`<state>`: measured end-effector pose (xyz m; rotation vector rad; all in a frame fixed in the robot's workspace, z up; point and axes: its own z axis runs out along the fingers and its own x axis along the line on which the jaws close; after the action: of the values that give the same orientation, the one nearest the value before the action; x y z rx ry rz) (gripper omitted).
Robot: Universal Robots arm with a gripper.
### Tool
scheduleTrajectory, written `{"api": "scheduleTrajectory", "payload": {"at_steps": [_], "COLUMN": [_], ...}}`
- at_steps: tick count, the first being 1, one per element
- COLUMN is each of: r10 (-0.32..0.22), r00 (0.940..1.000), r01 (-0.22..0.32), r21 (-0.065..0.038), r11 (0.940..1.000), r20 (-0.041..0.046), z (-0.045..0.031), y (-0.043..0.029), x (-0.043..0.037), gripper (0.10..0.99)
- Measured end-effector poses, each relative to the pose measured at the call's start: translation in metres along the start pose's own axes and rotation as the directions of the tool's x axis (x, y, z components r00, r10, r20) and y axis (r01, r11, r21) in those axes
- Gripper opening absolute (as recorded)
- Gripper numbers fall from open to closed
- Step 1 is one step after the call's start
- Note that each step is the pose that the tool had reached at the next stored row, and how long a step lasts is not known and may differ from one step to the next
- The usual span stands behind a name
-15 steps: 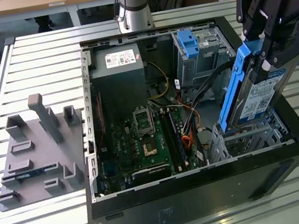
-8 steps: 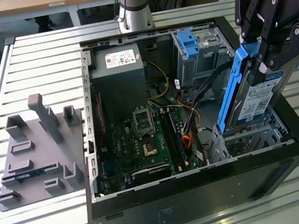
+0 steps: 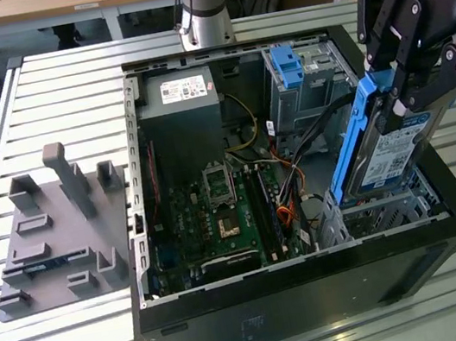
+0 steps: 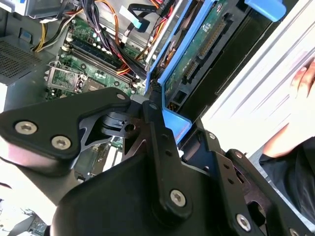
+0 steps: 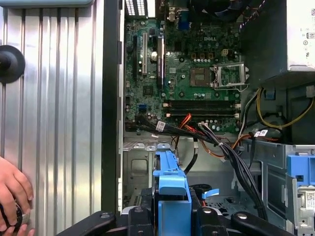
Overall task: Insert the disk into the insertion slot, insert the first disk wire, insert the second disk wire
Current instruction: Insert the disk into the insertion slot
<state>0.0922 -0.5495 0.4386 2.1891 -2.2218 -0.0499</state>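
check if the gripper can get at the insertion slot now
Probably yes: the gripper holds the disk tilted over the insertion slot, and the cables lie beside it, not across.

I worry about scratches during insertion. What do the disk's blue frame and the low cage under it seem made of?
The blue frame around the disk looks like moulded plastic: uniform bright colour, soft sheen. The insertion slot cage looks like bare sheet metal, dull silver-grey, thin, with punched holes; which metal is unclear.
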Motion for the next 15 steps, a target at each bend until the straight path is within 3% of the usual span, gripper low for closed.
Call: {"api": "scheduleTrajectory", "payload": {"at_steps": [15], "r10": [0.0], "r00": [1.0], "r01": [0.0], "r21": [0.0], "r11": [1.0], "r20": [-0.0017], "z": [0.0141], "y": [-0.0005], "x": [0.0001], "gripper": [0.365]}}
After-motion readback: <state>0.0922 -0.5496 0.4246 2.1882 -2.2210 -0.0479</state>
